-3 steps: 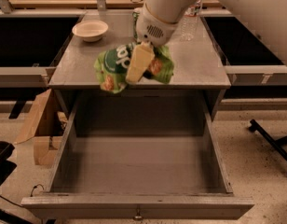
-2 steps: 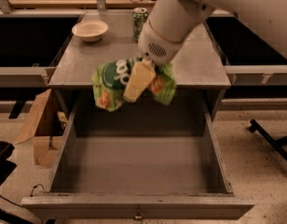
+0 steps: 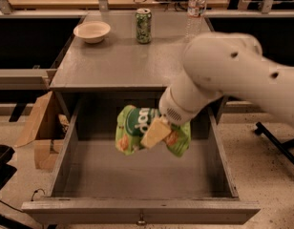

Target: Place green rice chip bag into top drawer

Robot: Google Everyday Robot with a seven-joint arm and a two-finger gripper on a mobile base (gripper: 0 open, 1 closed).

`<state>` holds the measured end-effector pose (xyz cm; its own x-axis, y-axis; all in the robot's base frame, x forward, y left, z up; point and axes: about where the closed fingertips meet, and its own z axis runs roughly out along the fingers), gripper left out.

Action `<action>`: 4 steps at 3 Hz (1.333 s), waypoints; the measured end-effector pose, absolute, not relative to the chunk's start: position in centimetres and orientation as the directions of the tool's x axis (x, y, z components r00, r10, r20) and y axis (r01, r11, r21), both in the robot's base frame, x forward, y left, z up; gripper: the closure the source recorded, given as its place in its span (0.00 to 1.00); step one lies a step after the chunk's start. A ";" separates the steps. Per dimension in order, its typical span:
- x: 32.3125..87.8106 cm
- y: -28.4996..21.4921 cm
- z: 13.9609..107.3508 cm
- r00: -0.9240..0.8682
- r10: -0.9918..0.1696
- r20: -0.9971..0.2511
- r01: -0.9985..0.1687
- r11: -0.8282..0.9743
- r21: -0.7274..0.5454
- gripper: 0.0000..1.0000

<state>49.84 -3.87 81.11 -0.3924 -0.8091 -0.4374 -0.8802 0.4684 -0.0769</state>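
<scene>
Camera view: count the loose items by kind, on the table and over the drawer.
1 bowl
1 green can
1 water bottle
1 green rice chip bag, held in the gripper over the open top drawer
Total: 4

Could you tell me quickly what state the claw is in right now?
Claw: closed, holding the bag above the open drawer.

The gripper (image 3: 155, 133) is hanging over the open top drawer (image 3: 137, 212), clamping the green rice chip bag (image 3: 130, 126); behind, on the table (image 3: 113, 66), a bowl (image 3: 91, 31) is sitting left of a can (image 3: 143, 26)
</scene>
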 end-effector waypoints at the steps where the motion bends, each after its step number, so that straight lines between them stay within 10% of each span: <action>1: 48.0 -6.8 72.0 -0.509 -0.755 -0.414 -0.825 0.565 -0.013 1.00; 2: 44.5 -9.2 61.4 -0.617 -0.676 -0.402 -0.761 0.643 0.088 0.98; 4: 44.5 -9.2 61.6 -0.617 -0.676 -0.402 -0.761 0.643 0.088 0.53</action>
<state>44.52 -9.23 61.58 -0.6175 -0.6762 -0.4019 -0.7610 0.6428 0.0877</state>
